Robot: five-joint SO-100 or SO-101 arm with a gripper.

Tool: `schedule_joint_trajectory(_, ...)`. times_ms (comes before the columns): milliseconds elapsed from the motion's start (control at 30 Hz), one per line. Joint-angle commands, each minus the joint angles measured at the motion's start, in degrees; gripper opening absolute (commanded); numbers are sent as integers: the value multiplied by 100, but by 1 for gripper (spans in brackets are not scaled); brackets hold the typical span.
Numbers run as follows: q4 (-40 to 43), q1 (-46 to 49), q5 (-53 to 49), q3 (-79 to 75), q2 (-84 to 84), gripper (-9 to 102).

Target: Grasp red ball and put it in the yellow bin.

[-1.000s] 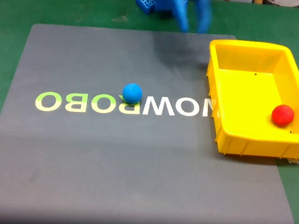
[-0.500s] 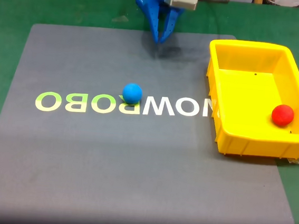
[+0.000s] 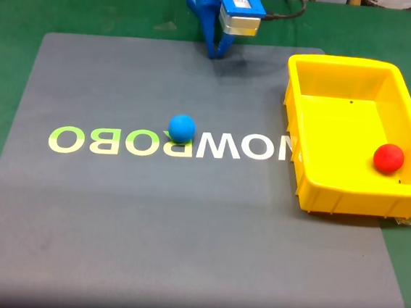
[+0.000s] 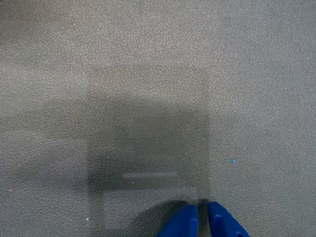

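In the fixed view, nearest the camera lies the bare lower stretch of the grey mat (image 3: 182, 246), with green table cloth (image 3: 16, 5) showing around its edges. Farther up, pale green-to-white mirrored lettering (image 3: 170, 145) runs across the mat, and the blue ball (image 3: 182, 128) sits on that lettering, at about 9 o'clock from the bin and well apart from it.

The yellow bin (image 3: 332, 195) stands at the mat's right side, a bright rectangular tub with sloped walls and a rolled rim; its long axis runs from near to far in this view, roughly 6 to 12 o'clock. Its right rim is cut off by the picture's edge. The red ball (image 3: 388, 158), a small matte solid-red sphere of about the blue ball's size, rests on the bin's floor at the near right corner, by the right wall. Being round, it shows no direction.

Farthest, at 12 o'clock, the blue arm with a white camera block hangs over the mat's far edge; the gripper (image 3: 217, 51) points down, its tips just above or on the mat, which of the two is unclear. In the wrist view the gripper (image 4: 202, 217) shows two blue fingertips (image 4: 182, 222) nearly together with only a thin slit between, holding nothing, cut off by the bottom edge, above textured grey mat (image 4: 148, 74) and its own shadow.
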Motion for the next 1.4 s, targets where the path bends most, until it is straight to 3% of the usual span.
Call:
schedule_joint_trajectory(0,123,79,97,176,70,0)
schedule_joint_trajectory(1367,141,105,149,176,53,0)
